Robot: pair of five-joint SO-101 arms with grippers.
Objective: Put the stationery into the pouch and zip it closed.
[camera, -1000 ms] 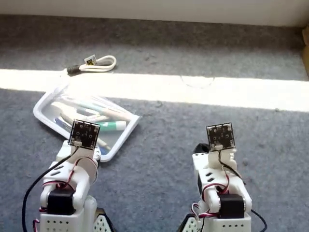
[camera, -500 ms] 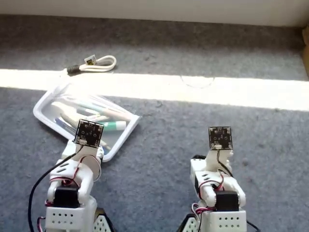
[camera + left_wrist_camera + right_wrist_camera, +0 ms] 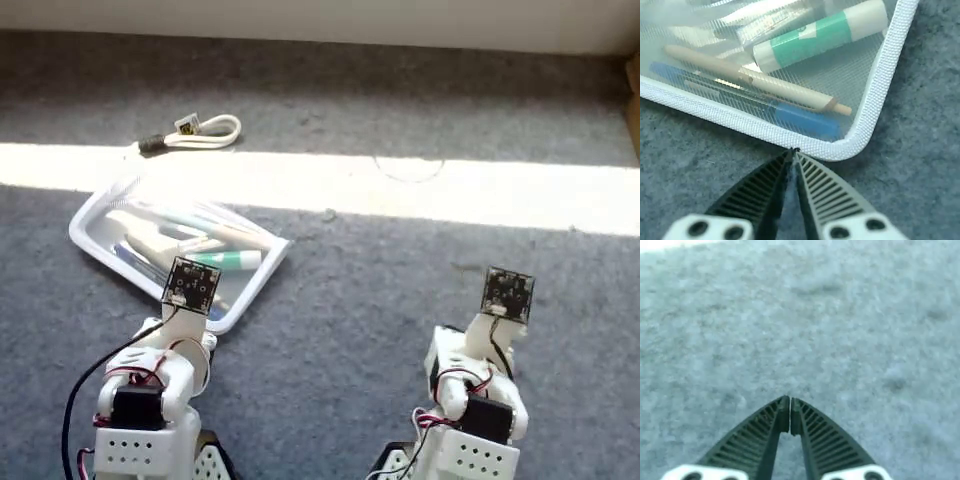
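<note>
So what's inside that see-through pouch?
Inside the pouch you can see a green-and-white stick, a beige pen and a blue pen. More items lie farther in, but glare and overlap hide what they are.

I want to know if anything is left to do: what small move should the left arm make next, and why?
Probably draw the left gripper back from the corner of the pouch. It is shut on nothing, its tip just off that corner, and the pens and glue stick lie inside. I cannot tell whether the zip is closed.
</note>
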